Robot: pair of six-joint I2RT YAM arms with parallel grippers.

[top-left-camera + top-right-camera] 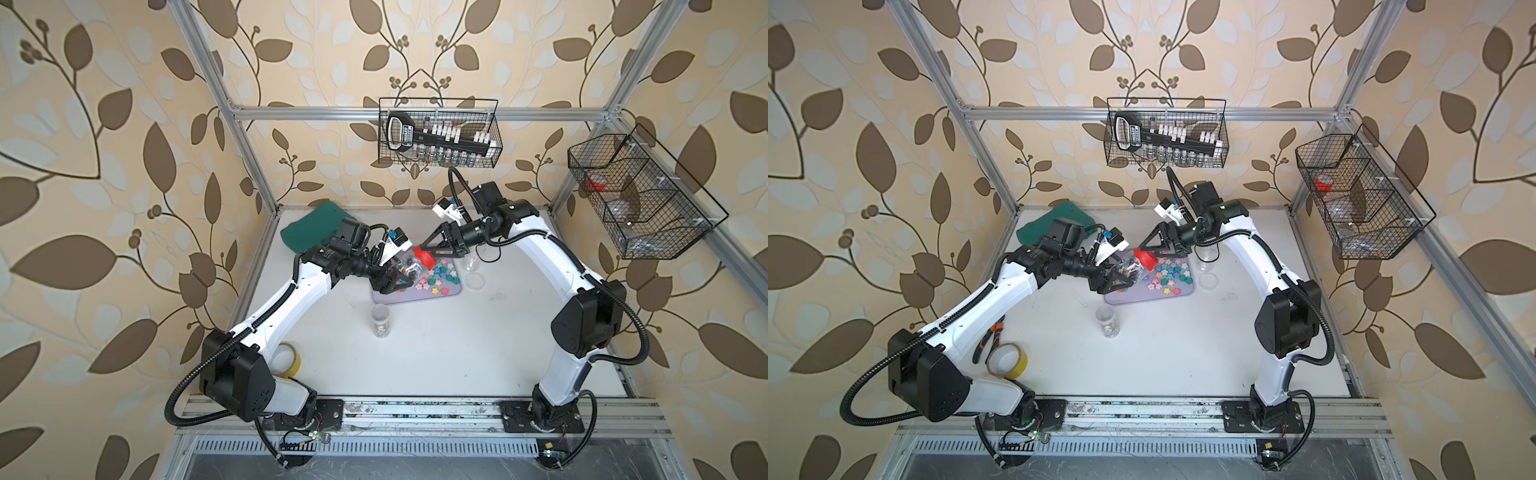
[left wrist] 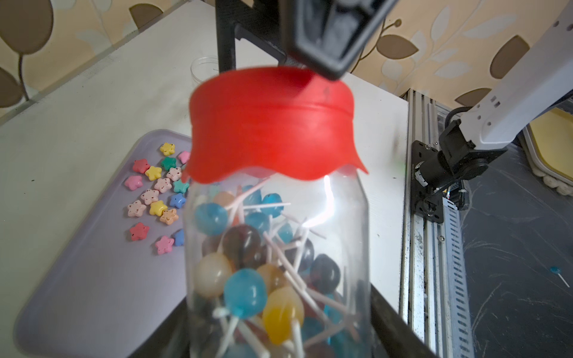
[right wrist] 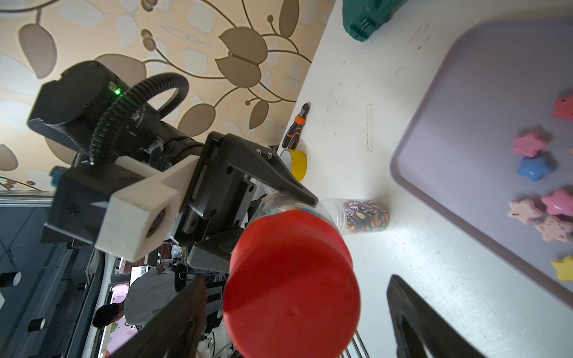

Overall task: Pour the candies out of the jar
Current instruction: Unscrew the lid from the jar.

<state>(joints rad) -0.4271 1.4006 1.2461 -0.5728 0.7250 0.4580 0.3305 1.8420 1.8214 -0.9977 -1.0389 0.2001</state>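
Over the tray [image 2: 77, 272]: a jar [image 2: 279, 248] is held tilted, lid end towards the right arm, clear of the worktop [image 1: 457, 353].
Left end effector [image 1: 397, 281]: clenched on the jar's body, with a finger seen along each side wall in its wrist view.
Right end effector [image 3: 296, 282]: released. Its fingers stand either side of the lid [image 2: 273, 124], and a gap is visible on at least one side. No hold on the lid is judged.
Candies [image 2: 245, 291]: ball sweets on white sticks, all seen inside the jar and piled towards the held end.
Progress: the lid is on, so nothing is judged poured from this jar. Star pieces [image 2: 155, 192] already lie scattered on the tray. Left to do: lid off, jar tipped further, contents emptied.
Second jar [image 1: 380, 320]: stood upright and open on the worktop near the tray. Striped twisted pieces are seen at its bottom.
Jar material: clear, thin-walled and glossy, apparently plastic, round in section.
Lid material: red, smooth and matt, with a flat top and a wavy skirt.
Candies' surface: translucent and glossy, in blue, amber, cream and dark tones.
Star pieces' surface: opaque pastel, rounded, with small faces marked on them.
Tray form: pale lilac and smooth, with rounded corners and a low raised rim.
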